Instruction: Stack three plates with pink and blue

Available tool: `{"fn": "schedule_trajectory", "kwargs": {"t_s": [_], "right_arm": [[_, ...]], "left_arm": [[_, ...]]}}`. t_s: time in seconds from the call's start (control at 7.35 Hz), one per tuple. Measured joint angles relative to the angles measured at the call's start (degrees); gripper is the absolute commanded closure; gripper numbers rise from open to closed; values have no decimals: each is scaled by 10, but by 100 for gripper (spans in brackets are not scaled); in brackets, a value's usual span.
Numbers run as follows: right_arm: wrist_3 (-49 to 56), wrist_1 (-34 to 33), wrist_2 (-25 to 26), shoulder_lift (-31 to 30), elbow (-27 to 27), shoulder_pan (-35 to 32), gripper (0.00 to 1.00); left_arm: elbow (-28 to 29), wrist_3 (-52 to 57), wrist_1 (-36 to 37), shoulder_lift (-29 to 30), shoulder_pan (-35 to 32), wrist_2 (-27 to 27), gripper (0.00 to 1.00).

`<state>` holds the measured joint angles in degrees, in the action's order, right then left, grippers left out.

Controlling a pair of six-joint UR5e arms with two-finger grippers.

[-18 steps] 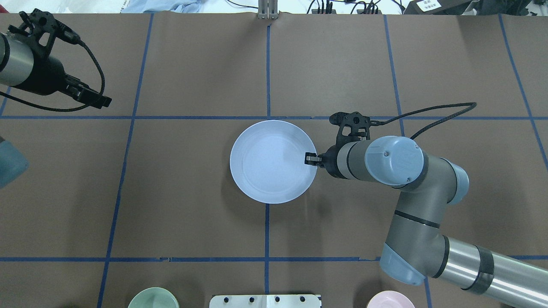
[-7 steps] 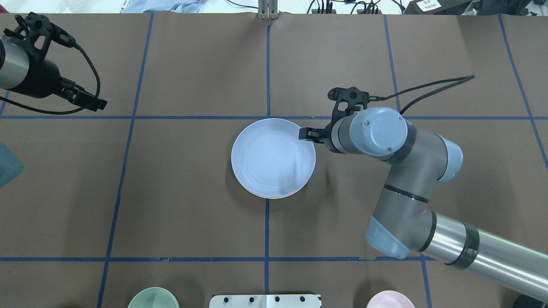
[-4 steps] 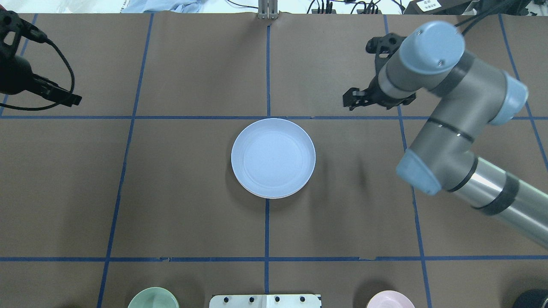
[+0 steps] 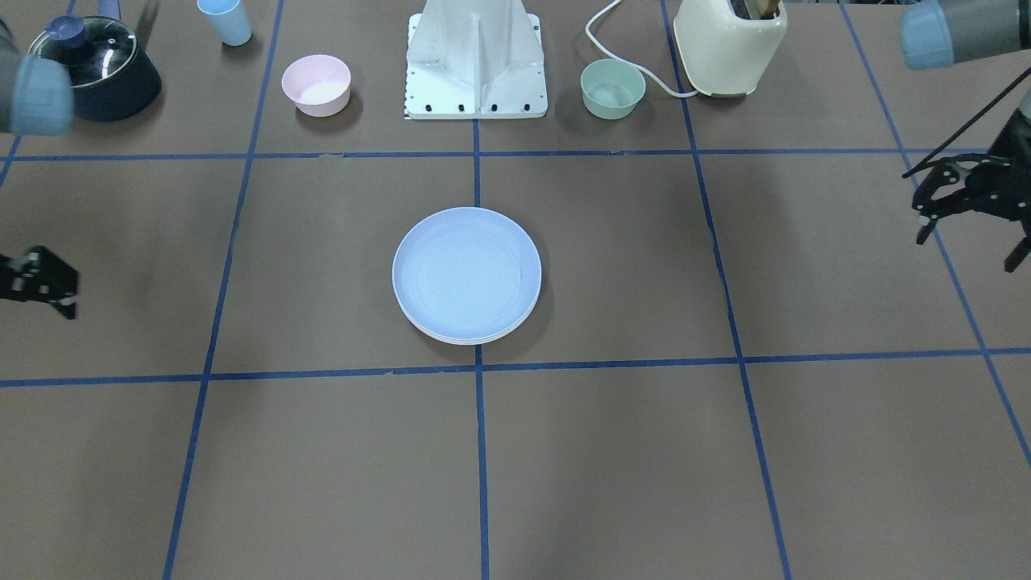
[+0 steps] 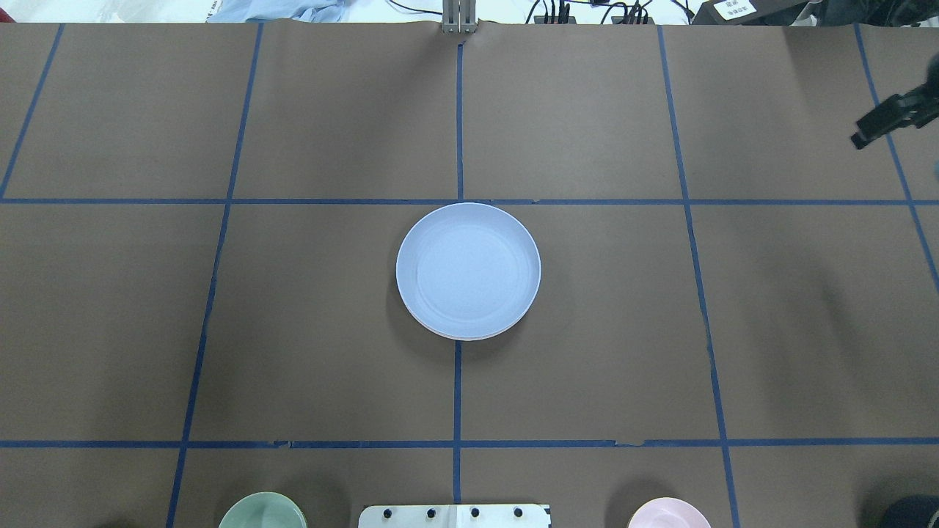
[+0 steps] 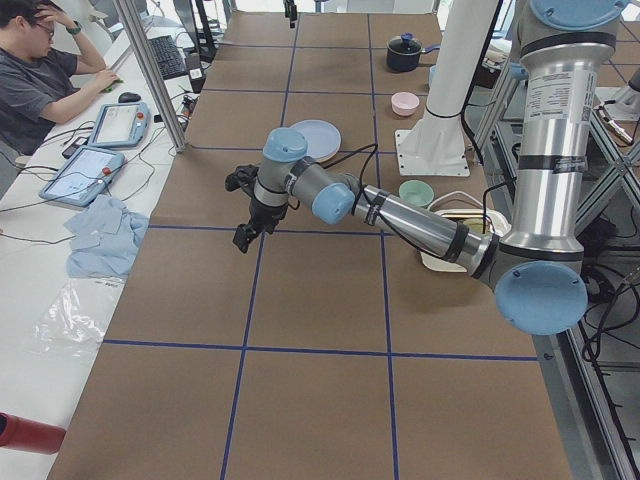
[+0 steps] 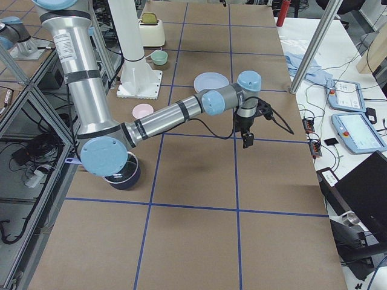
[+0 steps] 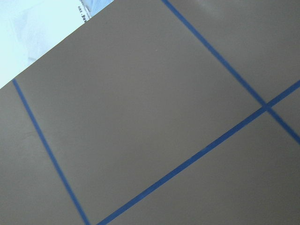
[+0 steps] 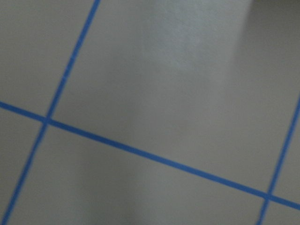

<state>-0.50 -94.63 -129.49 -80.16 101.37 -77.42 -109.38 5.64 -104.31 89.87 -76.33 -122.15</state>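
Observation:
The light blue plate (image 5: 468,270) lies flat at the table's centre, on top of a stack; it also shows in the front view (image 4: 465,274). A thin pale rim (image 4: 463,341) of a plate under it peeks out. The pink and cream-green plates are otherwise hidden. My right gripper (image 5: 869,132) is far right of the stack, blurred in the front view (image 4: 39,283), open and empty. My left gripper (image 4: 969,244) hangs open and empty, far off on the other side, out of the overhead view.
Along the robot's edge stand a small pink bowl (image 4: 316,84), a green bowl (image 4: 613,87), a light blue cup (image 4: 225,20), a dark lidded pot (image 4: 97,68), a cream toaster (image 4: 729,40) and the white robot base (image 4: 475,56). An operator (image 6: 40,85) sits beyond the far edge.
My right gripper let go of the blue plate, which settled on the stack, then pulled away up and to the right edge. My left arm drew back out of the overhead view.

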Motion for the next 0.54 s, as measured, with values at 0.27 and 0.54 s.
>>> {"fn": "schedule_trajectory", "kwargs": {"t_s": [0.27, 0.54], "right_arm": [[127, -1, -19, -105, -1, -92, 0], [153, 1, -16, -172, -4, -138, 0]], "left_arm": [[46, 72, -3, -34, -70, -68, 0], [95, 81, -4, -45, -138, -70, 0]]}}
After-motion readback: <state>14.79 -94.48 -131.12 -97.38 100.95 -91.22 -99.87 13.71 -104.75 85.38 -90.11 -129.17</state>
